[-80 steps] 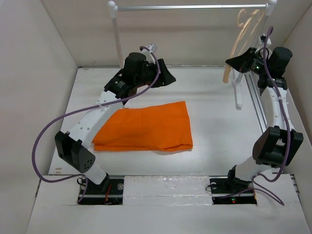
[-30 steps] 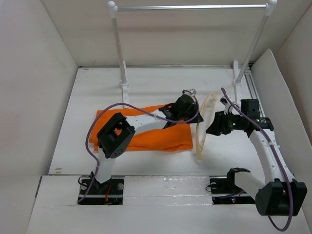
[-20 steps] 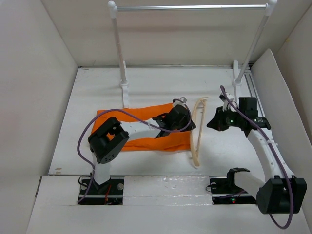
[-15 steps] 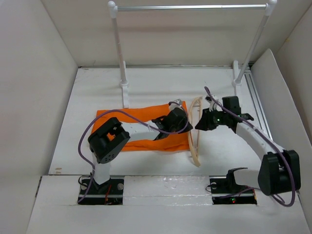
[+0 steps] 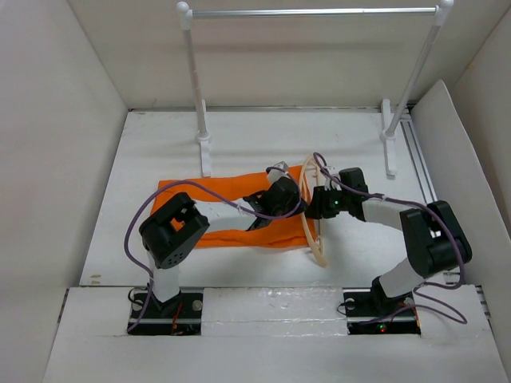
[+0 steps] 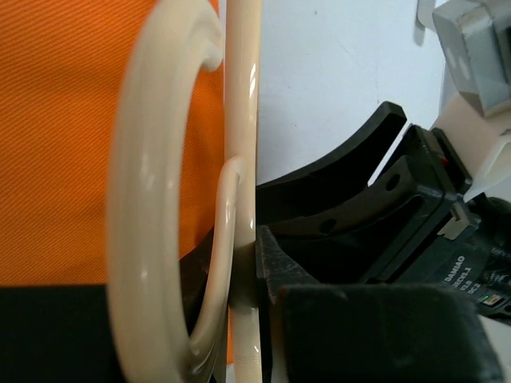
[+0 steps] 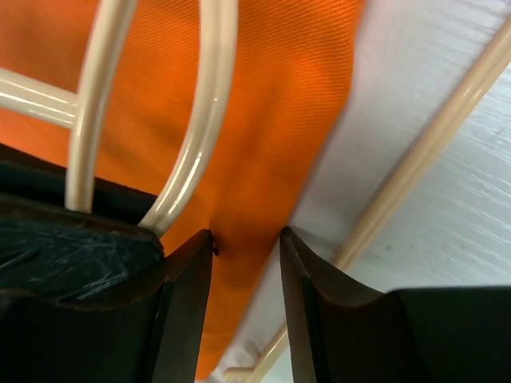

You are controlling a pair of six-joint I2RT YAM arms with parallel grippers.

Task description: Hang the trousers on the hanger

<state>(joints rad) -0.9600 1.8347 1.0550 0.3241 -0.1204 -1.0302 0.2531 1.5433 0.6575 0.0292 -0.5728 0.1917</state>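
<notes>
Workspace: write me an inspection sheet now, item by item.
Surface: white table, the garment lying on it.
Job's things: trousers flat; hanger at their right edge, partly over the cloth.
Clutter: nothing seen.
Grippers: left tool looks closed on the hanger's rod; right tool has its jaws apart, cloth and part of the hanger showing between them.
Cables: purple cable loops from the left arm over the trousers; another hangs off the right arm.
Surroundings: rack with silver bar at the far edge; white walls.
</notes>
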